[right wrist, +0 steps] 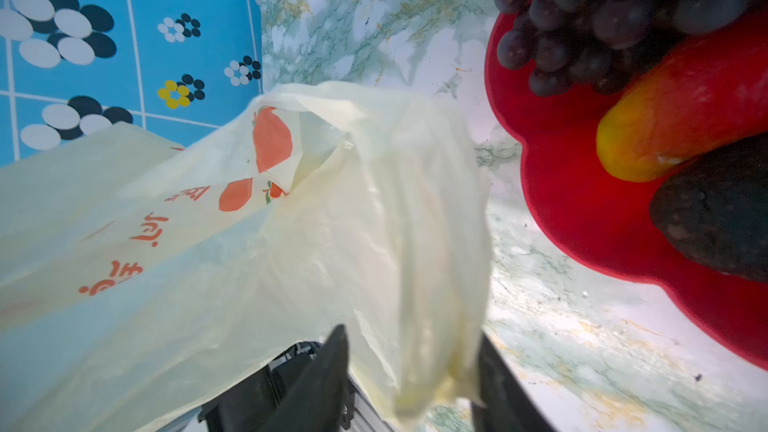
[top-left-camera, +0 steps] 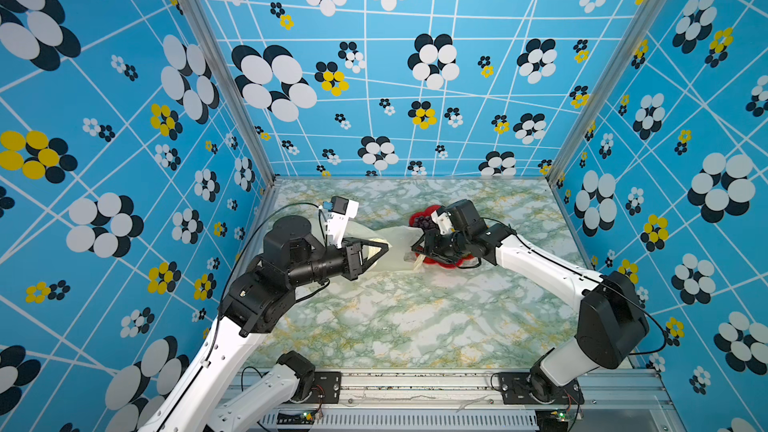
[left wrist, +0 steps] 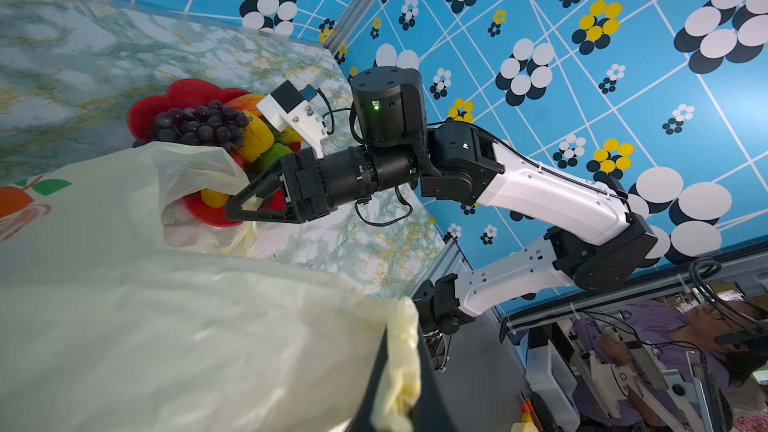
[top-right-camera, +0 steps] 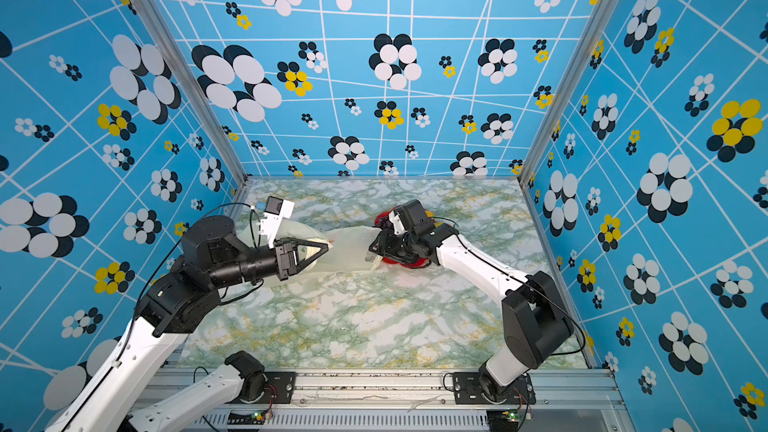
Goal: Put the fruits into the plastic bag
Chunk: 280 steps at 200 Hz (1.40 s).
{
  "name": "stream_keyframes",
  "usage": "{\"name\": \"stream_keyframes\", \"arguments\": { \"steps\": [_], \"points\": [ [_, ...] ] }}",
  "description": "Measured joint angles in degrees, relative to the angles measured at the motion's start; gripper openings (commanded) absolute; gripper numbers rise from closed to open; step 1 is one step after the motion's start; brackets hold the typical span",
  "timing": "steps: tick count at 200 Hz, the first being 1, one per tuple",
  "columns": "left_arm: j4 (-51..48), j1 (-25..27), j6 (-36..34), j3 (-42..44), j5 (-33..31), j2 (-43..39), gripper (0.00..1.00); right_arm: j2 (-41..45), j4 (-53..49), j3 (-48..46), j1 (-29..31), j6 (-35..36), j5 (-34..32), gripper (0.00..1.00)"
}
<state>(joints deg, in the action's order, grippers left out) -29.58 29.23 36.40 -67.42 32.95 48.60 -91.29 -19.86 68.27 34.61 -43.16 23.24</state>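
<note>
The plastic bag [top-left-camera: 395,249] hangs over the desk [top-left-camera: 415,317], nearer the back edge than the front, stretched between the two hands. It is thin and cream colored, with orange fruit pictures and red writing on it.

The left hand [top-left-camera: 384,248] is pressed together on one bunched handle of the bag. In the left wrist view that handle [left wrist: 399,367] hangs crumpled over a dark finger.

The right hand [right wrist: 411,371] has its two dark fingers [right wrist: 324,371] on either side of the other bunched handle. There is a gap between them, and I cannot tell if they squeeze the plastic.

The fruits sit on a red flower-shaped plate [right wrist: 582,209], just beside the open end of the bag, toward the right back part of the desk. On the plate are dark purple grapes [left wrist: 199,124], a red and yellow mango [right wrist: 681,118], a dark bumpy avocado [right wrist: 719,209], a yellow piece [left wrist: 257,139] and a green piece [left wrist: 272,155]. In the left wrist view the bag edge covers part of the plate.
</note>
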Motion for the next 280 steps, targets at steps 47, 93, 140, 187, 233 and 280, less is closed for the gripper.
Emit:
{"name": "stream_keyframes", "arguments": {
  "steps": [47, 93, 140, 187, 233, 280],
  "points": [
    [-3.63, -6.91, -0.11, -0.66, -4.35, -1.20, 0.09, 3.87, -3.98, 3.37, 0.00, 2.32, -3.67, 0.00],
    [-10.25, -15.45, -0.68, -3.10, -9.22, -3.48, 0.51, 14.67, -4.96, 13.22, 0.07, 4.83, -6.51, 0.00],
    [-13.31, -17.90, -0.33, -2.67, -9.38, -3.87, 0.69, 15.52, -4.42, 13.88, 2.08, 4.59, -6.43, 0.00],
    [-18.84, -18.03, 0.02, 1.09, -10.47, -4.33, 0.72, 12.81, -4.70, 13.62, 4.17, 4.50, -6.43, 0.00],
    [-25.33, -18.03, 5.05, 4.76, -8.37, -13.25, 0.71, 11.74, -4.83, 14.43, 4.90, 4.37, -6.43, 0.00],
    [-34.42, -18.03, 12.39, 9.16, -6.78, -23.56, 0.71, 8.50, -7.41, 20.06, 5.77, 4.11, -9.09, 0.00]
  ]
}}
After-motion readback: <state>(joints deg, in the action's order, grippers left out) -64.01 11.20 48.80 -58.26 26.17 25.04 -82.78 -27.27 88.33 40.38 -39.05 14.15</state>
